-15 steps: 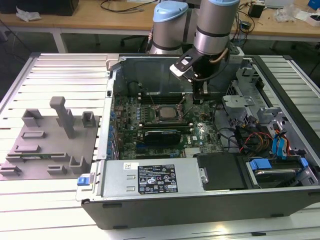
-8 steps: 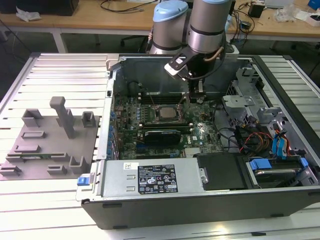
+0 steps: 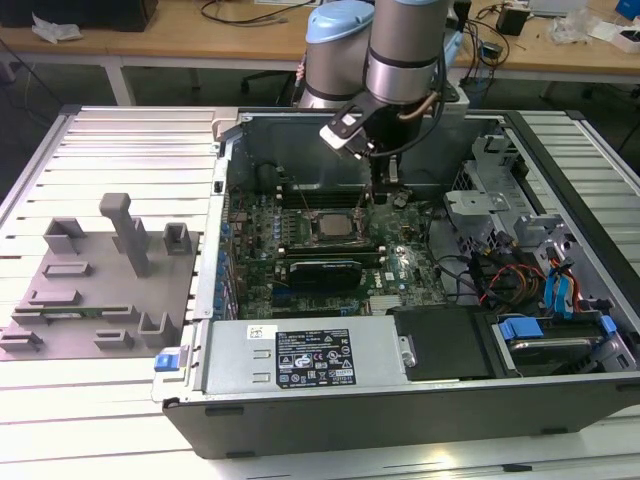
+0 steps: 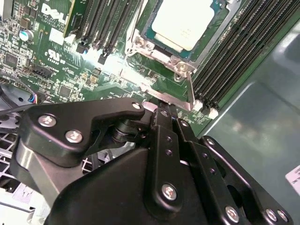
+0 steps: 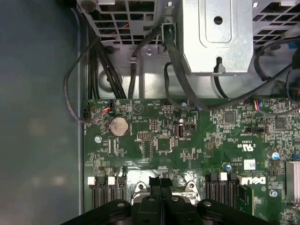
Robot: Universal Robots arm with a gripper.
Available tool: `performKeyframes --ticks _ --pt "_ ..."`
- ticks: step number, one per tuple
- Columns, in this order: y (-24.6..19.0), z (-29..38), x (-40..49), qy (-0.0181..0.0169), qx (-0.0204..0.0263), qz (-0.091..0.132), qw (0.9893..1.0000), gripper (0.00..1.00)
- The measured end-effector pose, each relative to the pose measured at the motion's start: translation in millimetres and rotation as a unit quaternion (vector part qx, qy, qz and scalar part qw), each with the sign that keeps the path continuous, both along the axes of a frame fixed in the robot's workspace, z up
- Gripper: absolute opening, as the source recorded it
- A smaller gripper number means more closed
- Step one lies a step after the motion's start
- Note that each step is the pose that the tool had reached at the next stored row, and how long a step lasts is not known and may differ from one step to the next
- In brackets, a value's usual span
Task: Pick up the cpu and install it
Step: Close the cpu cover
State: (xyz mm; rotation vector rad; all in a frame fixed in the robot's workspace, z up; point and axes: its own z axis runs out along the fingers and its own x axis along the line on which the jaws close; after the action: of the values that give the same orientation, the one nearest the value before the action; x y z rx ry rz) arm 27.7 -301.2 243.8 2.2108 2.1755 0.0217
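Observation:
The cpu (image 3: 328,226), a small square chip with a silvery-white top, lies flat in its socket on the green motherboard (image 3: 400,265) inside the open computer case. The second wrist view has the cpu (image 4: 183,21) framed by the metal socket plate (image 4: 161,58). My gripper (image 3: 377,195) hangs just beyond the socket's far-right corner, low over the board. Its black fingers meet tip to tip in both wrist views, with nothing visible between them. The gripper (image 4: 161,110) sits right at the socket's metal lever (image 4: 154,93); whether they touch, I cannot tell. Its tips (image 5: 161,183) point at the socket's edge.
Black memory slots (image 4: 239,51) flank the socket. A metal drive cage (image 3: 480,215) and loose cables (image 5: 178,75) crowd the exterior view's right. The power supply (image 3: 300,355) lies along the case front. A grey fixture plate (image 3: 90,290) rests on the table at the left.

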Motion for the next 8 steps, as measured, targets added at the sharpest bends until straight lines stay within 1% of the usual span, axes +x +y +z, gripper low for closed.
performKeyframes --ticks 3,4,5,6,7,8 --pt "1.1 0.3 -3.8 -0.0032 0.0 0.0 1.0 0.11" --pt "1.7 0.5 -6.4 -0.0052 0.0 0.0 1.0 0.11" --pt "3.1 0.6 -19.6 -0.0148 0.0 0.0 0.9999 0.11" --pt "3.0 -0.1 -20.8 0.0155 0.0002 0.0 0.9999 0.11" --pt "3.0 -0.3 -21.2 0.0317 0.0001 0.0 0.9995 0.11" --pt "3.0 -0.7 -22.2 0.0317 -0.0002 0.001 0.9995 0.11"
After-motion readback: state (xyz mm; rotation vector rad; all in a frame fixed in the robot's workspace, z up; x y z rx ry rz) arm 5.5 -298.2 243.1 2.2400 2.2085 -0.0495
